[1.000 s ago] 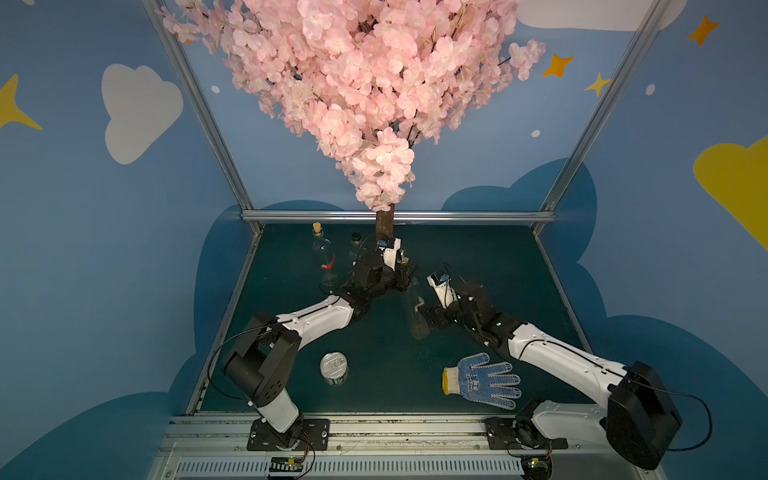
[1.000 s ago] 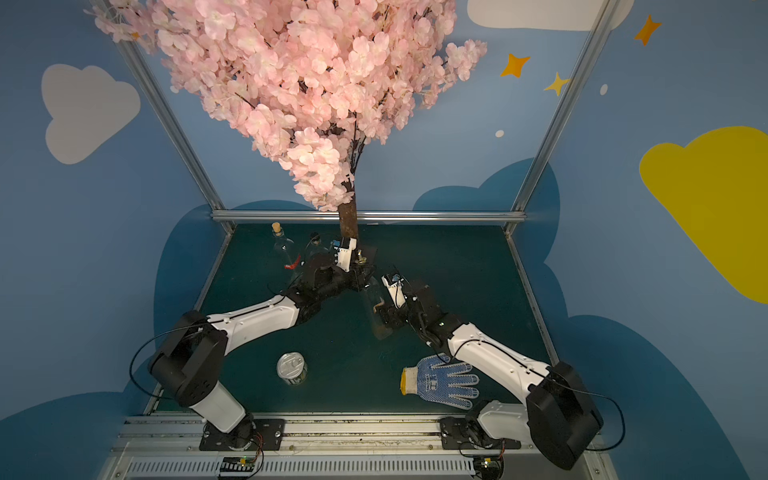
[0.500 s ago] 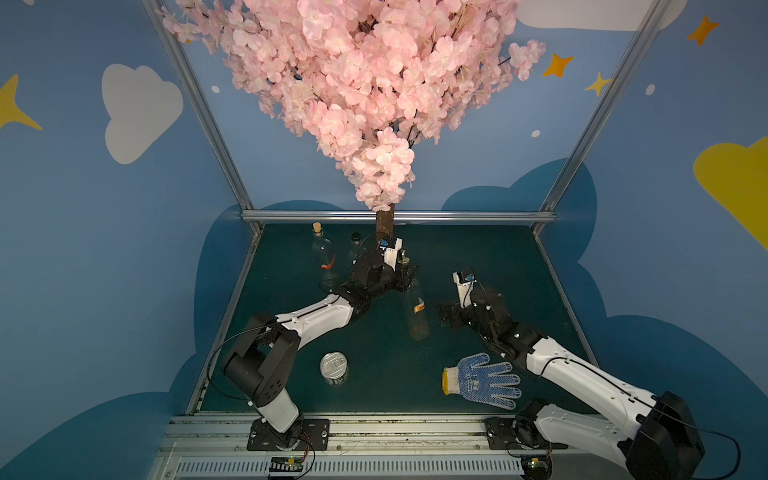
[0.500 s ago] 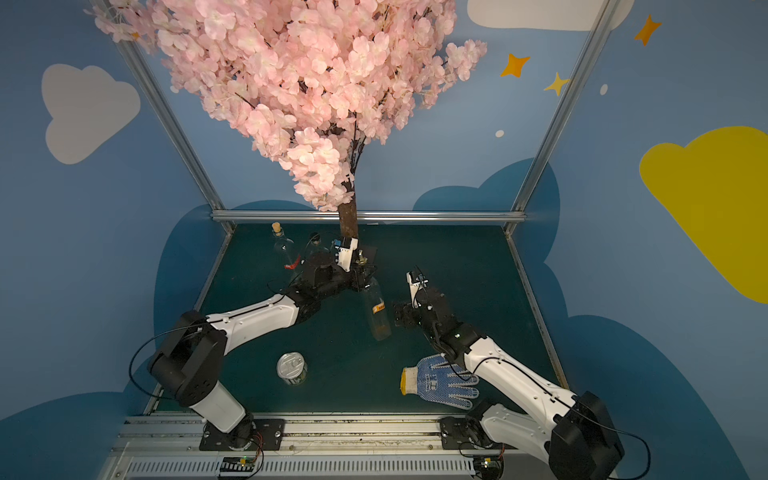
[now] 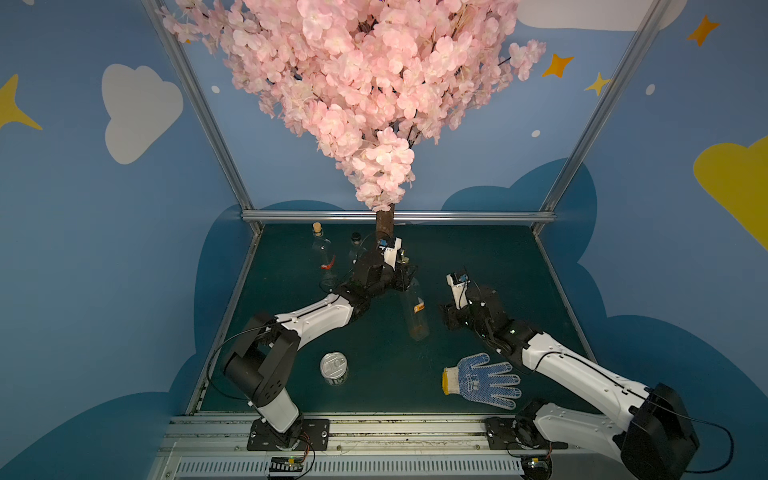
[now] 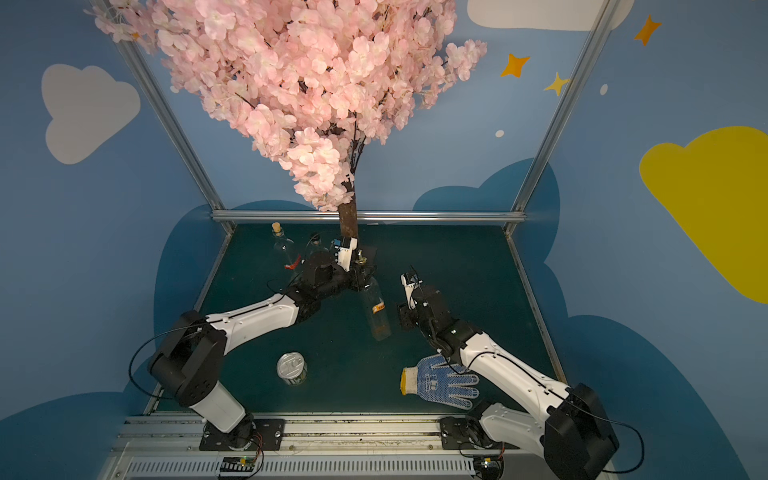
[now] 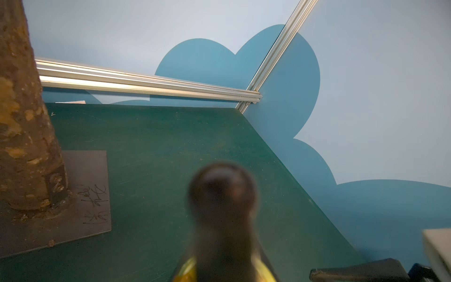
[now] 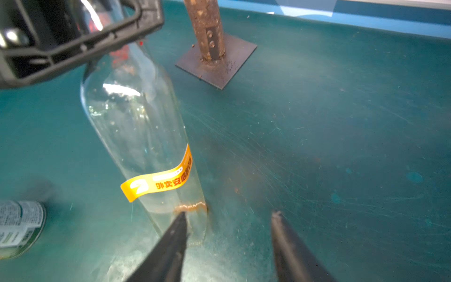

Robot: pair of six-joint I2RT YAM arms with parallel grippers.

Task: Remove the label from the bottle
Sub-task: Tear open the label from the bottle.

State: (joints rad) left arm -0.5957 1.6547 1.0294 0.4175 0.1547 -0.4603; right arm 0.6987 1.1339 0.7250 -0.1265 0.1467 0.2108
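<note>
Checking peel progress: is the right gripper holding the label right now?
No, the right gripper is open and empty beside the bottle, and the label is on the glass, clear of it.

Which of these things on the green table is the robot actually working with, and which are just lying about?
In the job: clear bottle, gripped at its neck by the left gripper; its orange label, still stuck on; right gripper, open beside the bottle.

Lying about: tin can; dotted work glove; corked bottle; dark-capped bottle; tree trunk.
</note>
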